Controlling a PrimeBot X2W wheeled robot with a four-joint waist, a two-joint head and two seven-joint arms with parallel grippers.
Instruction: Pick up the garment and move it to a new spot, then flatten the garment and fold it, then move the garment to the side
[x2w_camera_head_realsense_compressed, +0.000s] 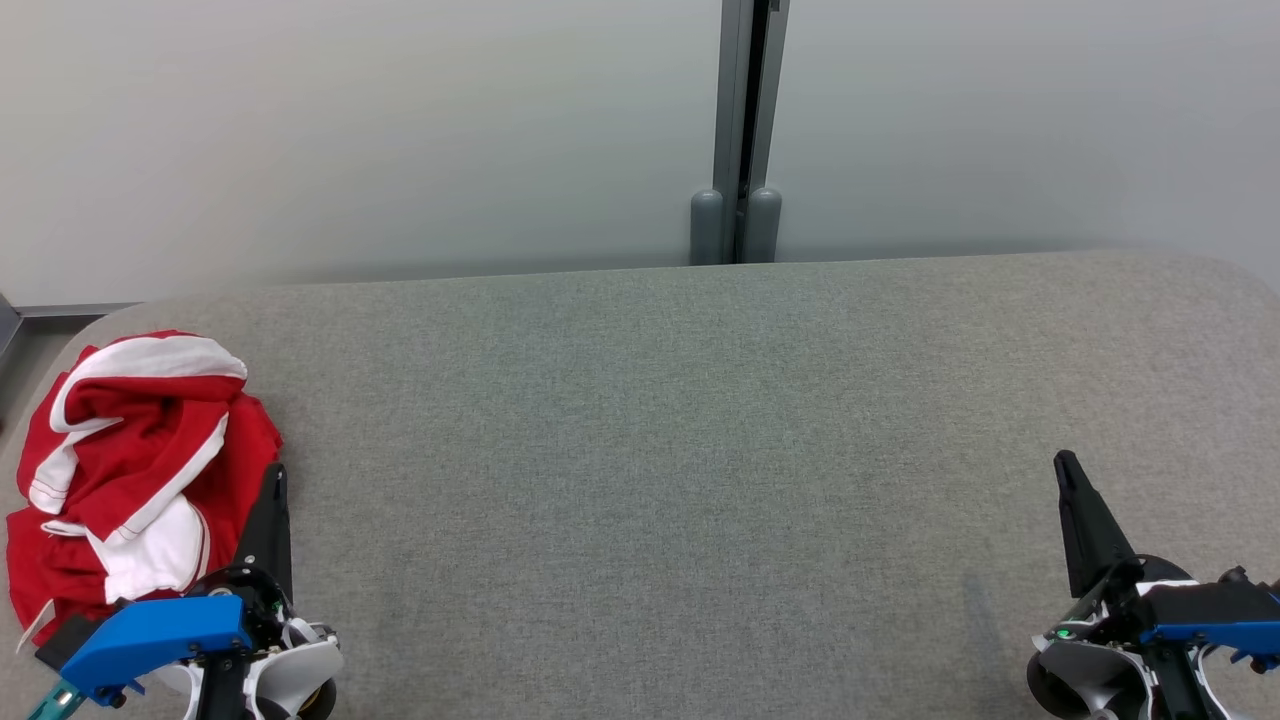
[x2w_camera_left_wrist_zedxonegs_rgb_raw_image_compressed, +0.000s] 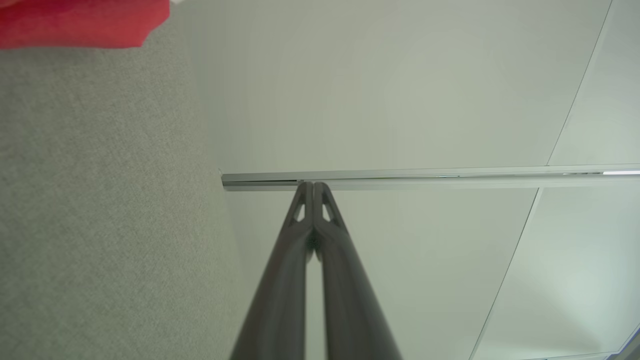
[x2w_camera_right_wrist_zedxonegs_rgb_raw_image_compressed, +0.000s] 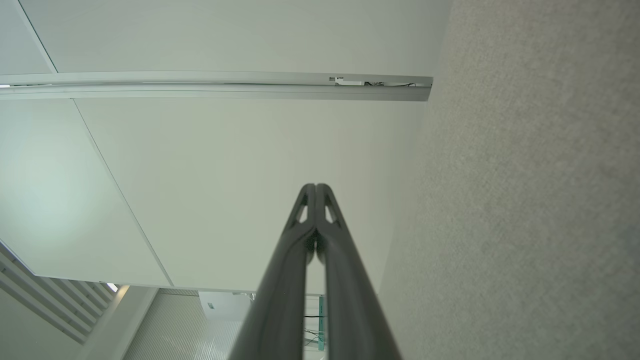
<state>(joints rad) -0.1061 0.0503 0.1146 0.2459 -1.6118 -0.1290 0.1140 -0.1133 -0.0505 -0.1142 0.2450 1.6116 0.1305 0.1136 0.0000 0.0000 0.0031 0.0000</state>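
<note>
A red and white garment (x2w_camera_head_realsense_compressed: 135, 470) lies crumpled in a heap at the left end of the grey fabric table (x2w_camera_head_realsense_compressed: 700, 450). My left gripper (x2w_camera_head_realsense_compressed: 276, 478) stands just to the right of the heap, near the front edge, shut with nothing between its fingers. In the left wrist view the same gripper (x2w_camera_left_wrist_zedxonegs_rgb_raw_image_compressed: 313, 186) has its tips pressed together, and a corner of the red garment (x2w_camera_left_wrist_zedxonegs_rgb_raw_image_compressed: 80, 22) shows at the top left. My right gripper (x2w_camera_head_realsense_compressed: 1064, 465) is far off at the front right, also shut and empty; its tips (x2w_camera_right_wrist_zedxonegs_rgb_raw_image_compressed: 315, 187) meet in the right wrist view.
A pale wall (x2w_camera_head_realsense_compressed: 350, 130) runs behind the table, with a grey vertical post (x2w_camera_head_realsense_compressed: 742, 130) at its middle. The table's corners are rounded, and the garment hangs close to the left edge.
</note>
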